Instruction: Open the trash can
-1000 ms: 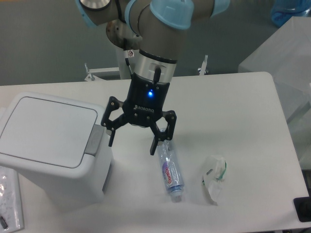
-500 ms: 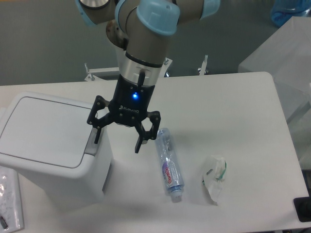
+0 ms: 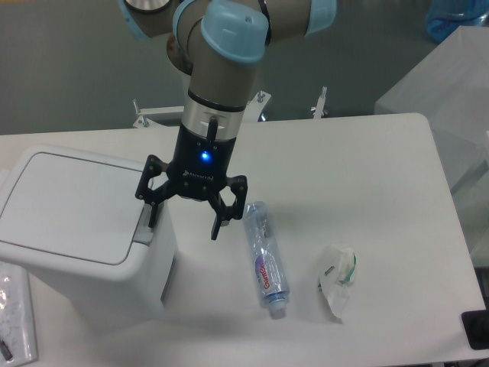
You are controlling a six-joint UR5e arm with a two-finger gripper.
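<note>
The white trash can (image 3: 80, 229) stands at the left of the table, its flat lid down and its grey push tab (image 3: 144, 224) on the right edge. My gripper (image 3: 183, 223) hangs open beside the can's right side. Its left fingertip (image 3: 151, 217) is over the grey tab; whether it touches cannot be told. The right fingertip (image 3: 215, 228) hangs over bare table. Nothing is between the fingers.
A clear plastic water bottle (image 3: 265, 258) lies on the table just right of the gripper. A crumpled clear wrapper (image 3: 337, 280) lies further right. A plastic bag (image 3: 15, 313) sits at the lower left corner. A dark object (image 3: 477, 329) shows at the right edge.
The gripper has moved left, away from the bottle and toward the trash can's tab, staying open. Between the last two frames it shifted only slightly.
</note>
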